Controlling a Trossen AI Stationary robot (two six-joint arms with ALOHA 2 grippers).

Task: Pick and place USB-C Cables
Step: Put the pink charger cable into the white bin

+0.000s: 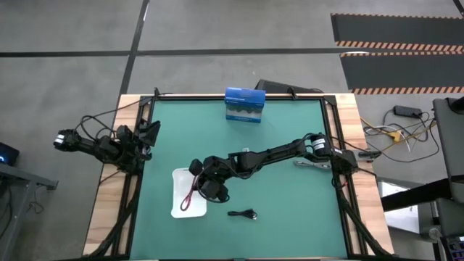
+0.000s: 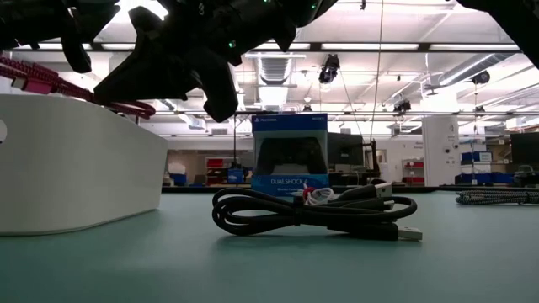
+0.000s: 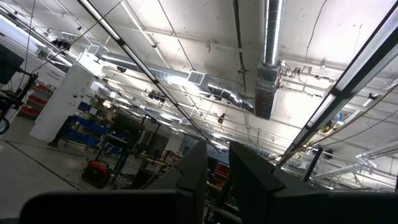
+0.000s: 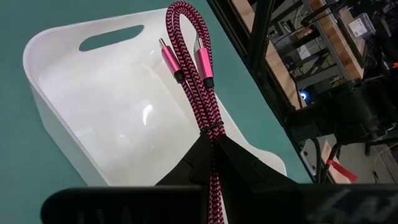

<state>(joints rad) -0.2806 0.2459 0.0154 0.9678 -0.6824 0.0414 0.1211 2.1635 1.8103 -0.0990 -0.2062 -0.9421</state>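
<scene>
Black cable (image 2: 316,213) lies coiled on the green surface (image 1: 290,181), foreground centre, not yet picked. Right gripper (image 4: 211,146) has its fingers clamped on the pink-red cable (image 4: 189,59), over the white tray (image 4: 93,93). Left gripper (image 3: 211,180) waits at frame left, fingers nearly together. No cable appears placed yet.

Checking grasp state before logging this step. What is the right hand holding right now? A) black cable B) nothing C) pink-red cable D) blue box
C: the right hand is shut on the pink-red cable, which hangs over the white tray, while the black cable lies on the table.
</scene>
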